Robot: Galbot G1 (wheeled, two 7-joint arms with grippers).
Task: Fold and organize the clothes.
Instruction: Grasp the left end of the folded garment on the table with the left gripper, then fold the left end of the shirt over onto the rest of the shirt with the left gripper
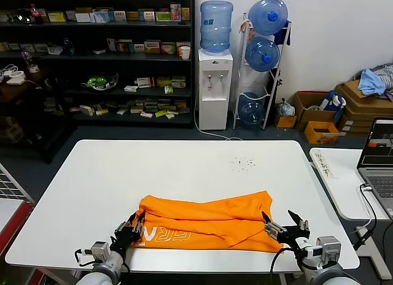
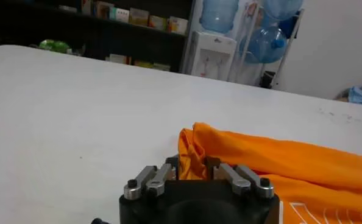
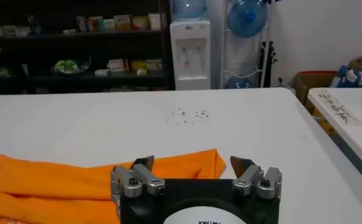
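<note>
White block letters stood on the orange T-shirt (image 1: 206, 222), near the table's (image 1: 123, 174) front edge toward its left corner; only "ERA" could be read, seen upside down, the rest hidden by folds.

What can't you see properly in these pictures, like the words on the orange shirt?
- T-shirt lettering: head view shows only some white letters; folds hide the rest.
- Lettering in the left wrist view: cut off by the picture edge.
- Left gripper fingertips: head view, dark against the cloth, contact unclear.
- Right gripper: open beside the shirt's corner.
- Shelf boxes: too small to read.
</note>
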